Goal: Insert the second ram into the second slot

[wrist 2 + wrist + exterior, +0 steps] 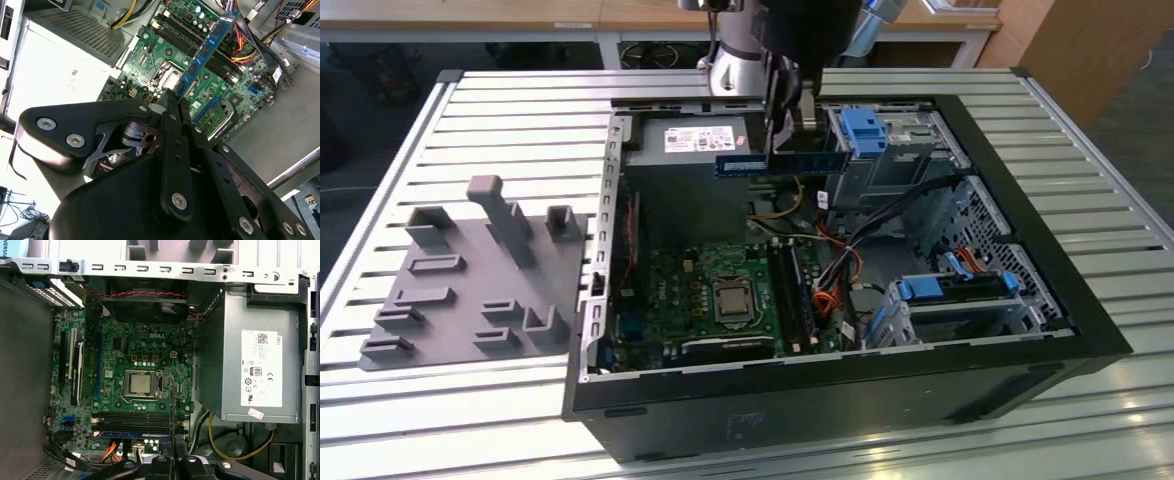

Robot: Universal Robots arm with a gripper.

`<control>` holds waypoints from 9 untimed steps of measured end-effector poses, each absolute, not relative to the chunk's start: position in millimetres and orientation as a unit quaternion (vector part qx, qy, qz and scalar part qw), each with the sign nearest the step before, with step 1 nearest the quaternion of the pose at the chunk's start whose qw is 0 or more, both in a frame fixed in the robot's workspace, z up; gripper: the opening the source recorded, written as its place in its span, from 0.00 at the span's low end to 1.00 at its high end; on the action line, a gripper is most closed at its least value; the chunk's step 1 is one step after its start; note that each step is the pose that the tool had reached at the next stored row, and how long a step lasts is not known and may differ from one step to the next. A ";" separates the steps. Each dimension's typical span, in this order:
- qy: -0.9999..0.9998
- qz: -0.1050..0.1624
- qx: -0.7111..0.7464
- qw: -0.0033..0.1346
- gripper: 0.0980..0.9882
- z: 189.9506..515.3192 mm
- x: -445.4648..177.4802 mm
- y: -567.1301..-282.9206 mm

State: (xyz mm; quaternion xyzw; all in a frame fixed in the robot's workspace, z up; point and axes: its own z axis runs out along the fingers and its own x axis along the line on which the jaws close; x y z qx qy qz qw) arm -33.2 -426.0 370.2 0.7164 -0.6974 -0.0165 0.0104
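Note:
The second ram (767, 164), a thin blue strip with dark chips, hangs level above the open computer case, over its back half. My gripper (787, 150) is shut on its upper edge, near the middle. In the second wrist view the ram (202, 52) runs out from my gripper (175, 97) over the black memory slots (175, 31). In the first wrist view the ram (171, 405) shows edge-on as a thin line above the slots (132, 417), crossing them. Another blue strip (132, 434) lies seated in the outermost slot.
The power supply (255, 365) fills the case's corner beside the motherboard (720, 290). The processor socket (141, 383) sits next to the slots. Loose cables (834, 265) and blue drive cages (947, 290) crowd the exterior view's right. A grey fixture plate (467, 280) lies outside the case.

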 end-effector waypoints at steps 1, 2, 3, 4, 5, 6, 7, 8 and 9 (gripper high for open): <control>-0.697 -0.016 0.716 0.010 0.04 370.3 -33.1 -426.3; -0.697 -0.016 0.716 0.010 0.04 370.3 -33.1 -426.6; -0.697 -0.016 0.716 0.011 0.04 370.3 -33.1 -426.9; -0.697 -0.016 0.716 0.011 0.04 370.3 -33.1 -427.2; -0.697 -0.016 0.716 0.011 0.04 370.3 -33.1 -427.5; -0.697 -0.016 0.716 0.011 0.04 370.3 -33.1 -428.0; -0.697 -0.016 0.716 0.011 0.04 370.3 -33.1 -428.5; -0.697 -0.016 0.716 0.011 0.04 370.3 -33.1 -428.9; -0.697 -0.016 0.716 0.011 0.04 370.2 -33.1 -429.4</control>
